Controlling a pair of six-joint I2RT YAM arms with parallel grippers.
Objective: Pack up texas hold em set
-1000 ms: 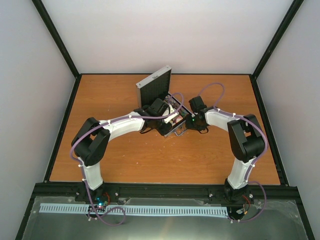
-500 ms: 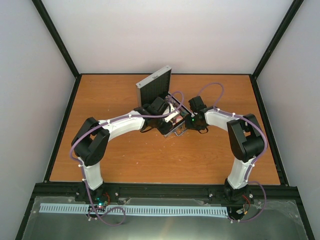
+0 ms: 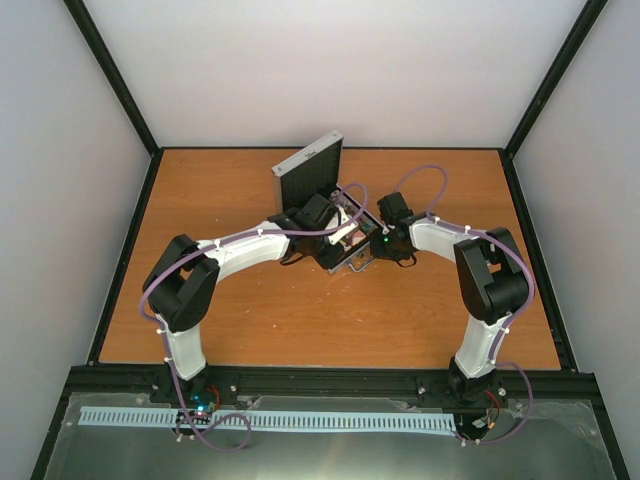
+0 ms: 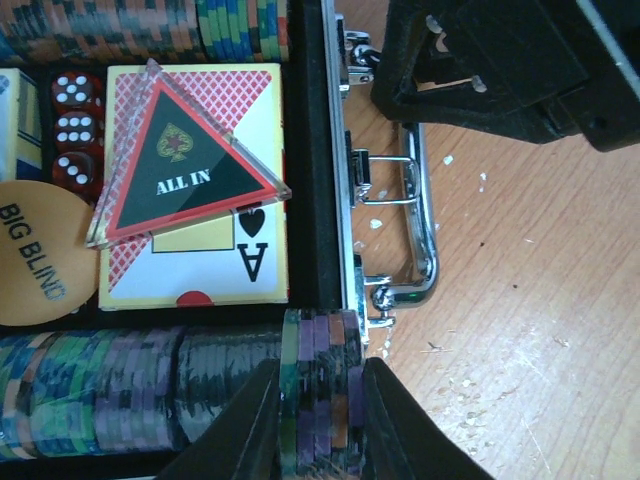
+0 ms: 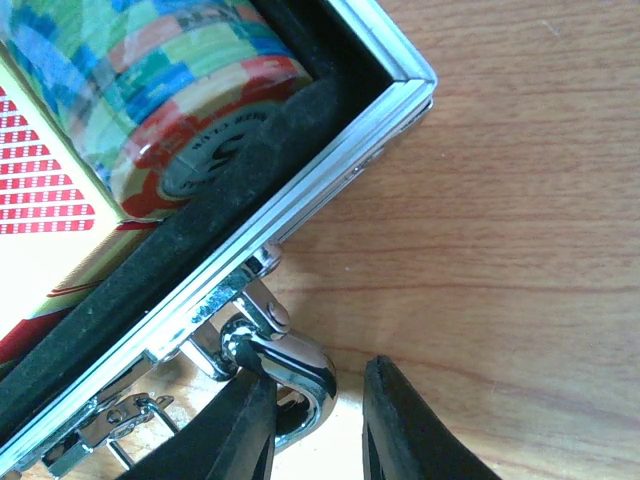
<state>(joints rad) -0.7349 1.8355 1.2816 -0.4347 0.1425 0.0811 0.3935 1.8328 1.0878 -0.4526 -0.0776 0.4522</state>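
Note:
The silver case [image 3: 352, 243] lies open mid-table with its lid [image 3: 308, 170] upright. My left gripper [image 4: 320, 400] is shut on a short stack of poker chips [image 4: 318, 345] at the right end of the case's near chip row [image 4: 120, 390]. Inside lie a card box [image 4: 255, 250], the triangular "ALL IN" token [image 4: 185, 160] on top of it, an orange "BIG BLIND" disc [image 4: 35, 255] and red dice [image 4: 75, 130]. My right gripper [image 5: 315, 400] straddles the curved end of the metal handle [image 5: 310, 370]. Its left finger touches the handle and its right finger stands a little apart.
The case rim [image 5: 330, 150] and its latches [image 4: 365, 165] sit close to both grippers. The right gripper's body [image 4: 500, 60] hangs just beyond the handle [image 4: 425, 230]. Bare wooden table [image 5: 500, 200] stretches right of the case, enclosed by white walls [image 3: 330, 70].

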